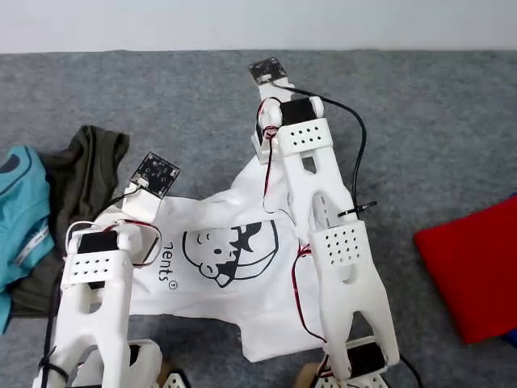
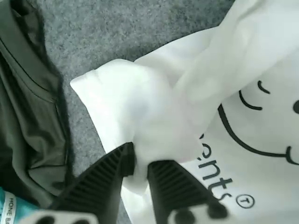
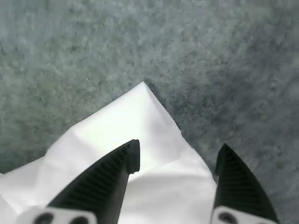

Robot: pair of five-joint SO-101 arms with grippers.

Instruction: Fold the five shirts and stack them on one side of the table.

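Note:
A white shirt point(image 1: 212, 293) with a cartoon face print lies crumpled in the middle of the grey table. My left gripper point(image 2: 141, 161) is shut on a bunched fold of the white shirt point(image 2: 140, 107) at its edge nearest the dark olive shirt point(image 2: 28, 116). My right gripper point(image 3: 180, 149) stands open just over a pointed corner of the white shirt point(image 3: 140, 116) at the shirt's far side, one finger on each side of the cloth. In the high view the left arm point(image 1: 97, 267) is at the shirt's left edge and the right arm point(image 1: 319, 202) stretches across its right half.
A dark olive shirt point(image 1: 81, 186) lies crumpled at the left, with a teal shirt point(image 1: 20, 210) beside it at the table's left edge. A red shirt point(image 1: 472, 271) lies at the right edge, a bit of blue cloth point(image 1: 510, 335) just below it. Bare grey table point(image 1: 420, 121) spreads at the back.

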